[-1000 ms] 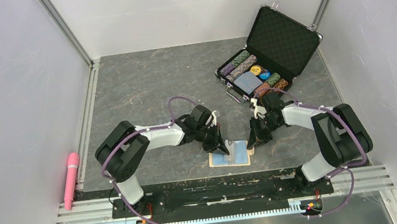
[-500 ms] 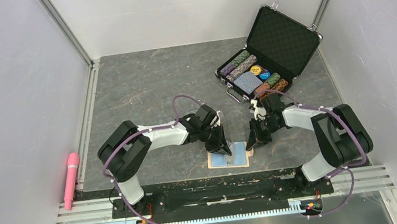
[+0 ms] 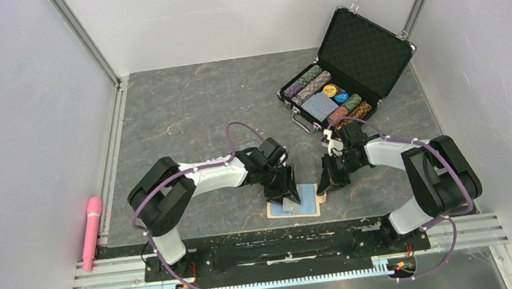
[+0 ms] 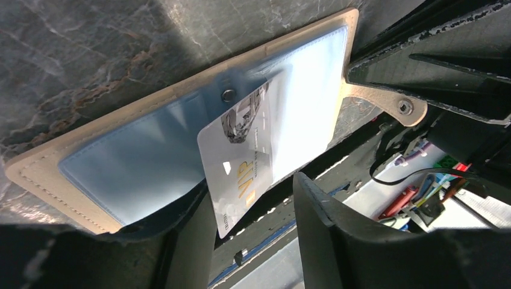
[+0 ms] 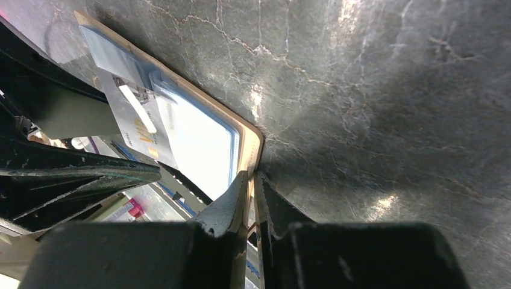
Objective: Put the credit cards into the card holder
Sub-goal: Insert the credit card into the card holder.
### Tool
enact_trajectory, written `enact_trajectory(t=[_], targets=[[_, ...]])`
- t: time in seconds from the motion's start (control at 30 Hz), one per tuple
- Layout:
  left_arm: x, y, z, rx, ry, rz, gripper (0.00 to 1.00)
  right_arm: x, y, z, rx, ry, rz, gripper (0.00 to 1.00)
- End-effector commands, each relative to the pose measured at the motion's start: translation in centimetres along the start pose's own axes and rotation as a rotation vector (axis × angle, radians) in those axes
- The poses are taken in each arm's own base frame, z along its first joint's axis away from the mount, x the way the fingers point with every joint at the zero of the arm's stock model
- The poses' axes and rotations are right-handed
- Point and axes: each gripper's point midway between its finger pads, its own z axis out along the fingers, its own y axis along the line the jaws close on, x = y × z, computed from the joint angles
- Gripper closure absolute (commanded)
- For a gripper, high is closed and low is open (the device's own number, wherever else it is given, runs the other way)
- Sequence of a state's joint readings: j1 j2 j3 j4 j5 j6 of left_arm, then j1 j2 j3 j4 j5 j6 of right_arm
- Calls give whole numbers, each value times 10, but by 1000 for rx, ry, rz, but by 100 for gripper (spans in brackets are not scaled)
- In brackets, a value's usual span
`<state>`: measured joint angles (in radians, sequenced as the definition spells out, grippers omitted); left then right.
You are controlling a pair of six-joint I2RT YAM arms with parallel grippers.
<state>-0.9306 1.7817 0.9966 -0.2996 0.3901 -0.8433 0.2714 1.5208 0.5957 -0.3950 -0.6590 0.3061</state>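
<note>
Grey marbled table [image 3: 183, 116]: open card holder [image 3: 309, 203] (near edge), black chip case [image 3: 363, 50].

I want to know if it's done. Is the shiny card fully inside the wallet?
No, only the top of the credit card is tucked into the card holder; the rest pokes out past its edge.

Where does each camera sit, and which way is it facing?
Top external: above and behind the bases, looking down on table, left arm, right arm, card holder, poker-chip case.
Left wrist: faces down at the credit card partly in the holder; left gripper shows, open.
Right wrist: faces down; right gripper pinches the holder's edge.
Shared: both wrist views show card and holder.
</note>
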Motion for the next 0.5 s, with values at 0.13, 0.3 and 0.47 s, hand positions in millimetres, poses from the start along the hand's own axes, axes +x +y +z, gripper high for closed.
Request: enact_trajectory(t=[0.13,0.3,0.47], targets=[[-4,4,-7,-61,-28,61,49,12,-17,4,68,17,-10,90],[-1,-6,0,-16,9,55,72,11,-17,4,66,15,-11,90],[-2,-15,4,36,10,33,88,12,-17,5,65,17,-9,90]])
